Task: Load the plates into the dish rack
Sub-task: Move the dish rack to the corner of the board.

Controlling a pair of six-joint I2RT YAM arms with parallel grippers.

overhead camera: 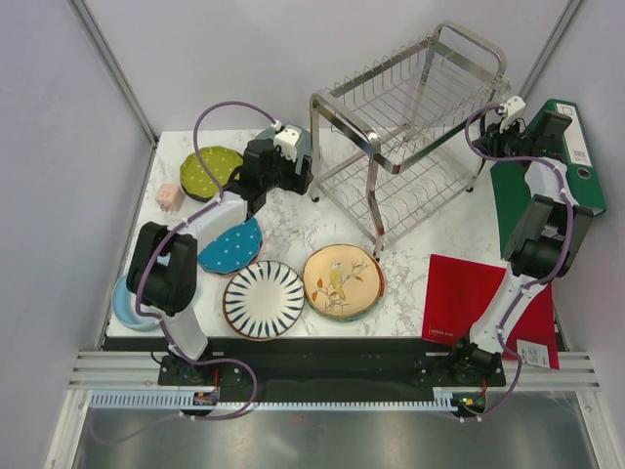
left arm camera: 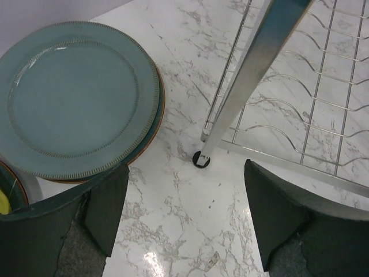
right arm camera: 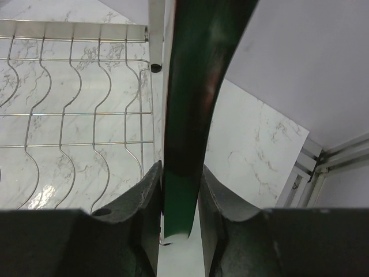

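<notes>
1. Since none of the plates stands in the dish rack [overhead camera: 410,127], whose wire slots show bare in every view, I judge the loading as not yet under way.
2. Most plates lie flat on the bench [overhead camera: 293,220], left of and in front of the rack, so each rim is open to a grasp. They are the lime dotted plate [overhead camera: 210,171], the teal dotted plate [overhead camera: 232,246], the striped plate [overhead camera: 264,299] and the bird plate [overhead camera: 344,280].
3. My left end effector [left arm camera: 185,173] hovers at the back left, over bare marble between the grey-blue plate [left arm camera: 75,98] and the rack's back left leg [left arm camera: 253,69]. That plate rests on a second plate with a brown rim, near the leg's black foot [left arm camera: 202,158].
4. Its jaws are spread wide and hold nothing. One finger [left arm camera: 106,208] overlaps the plate's near rim in the wrist view, but I cannot tell whether it touches. I read this as lining up on the rack's upright.
5. My right end effector [right arm camera: 181,184] sits at the rack's right side, next to the green binder [overhead camera: 552,181].
6. Its jaws are pinched narrow on an upright of the rack, its shiny metal looking dark green. The colour matches the binder, which the metal mirrors.
</notes>
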